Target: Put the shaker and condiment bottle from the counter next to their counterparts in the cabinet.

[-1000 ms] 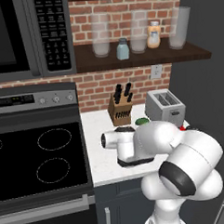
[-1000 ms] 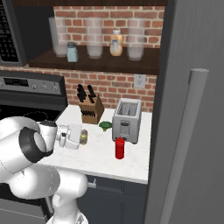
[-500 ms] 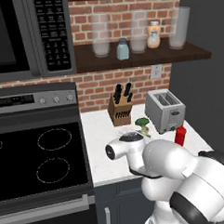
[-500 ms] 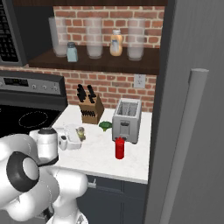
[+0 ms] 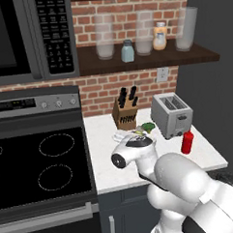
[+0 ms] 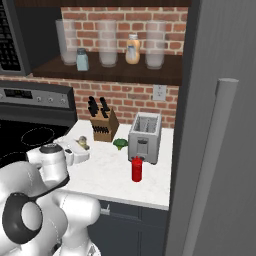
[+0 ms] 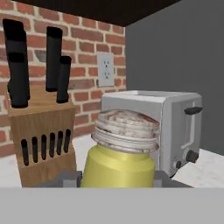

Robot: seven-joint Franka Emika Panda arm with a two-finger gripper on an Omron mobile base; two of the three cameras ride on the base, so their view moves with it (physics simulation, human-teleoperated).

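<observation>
Jaws closed on the shaker (image 7: pixel 120 151), its base cut off in the hand view; from both base views the arm hides part of it, held above the tabletop (image 5: pixel 207 155).

You get flat, even, rendered light with no glare. The surface (image 5: pixel 109 167) reads bright, while the shelf (image 5: pixel 149 58) sits in dim shadow. Shadows are faint; up close, the shaker (image 7: pixel 120 164) looks soft and pixelated.

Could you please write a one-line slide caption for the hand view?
Gripper closed around the yellow-green shaker, knife block and toaster behind.
</observation>
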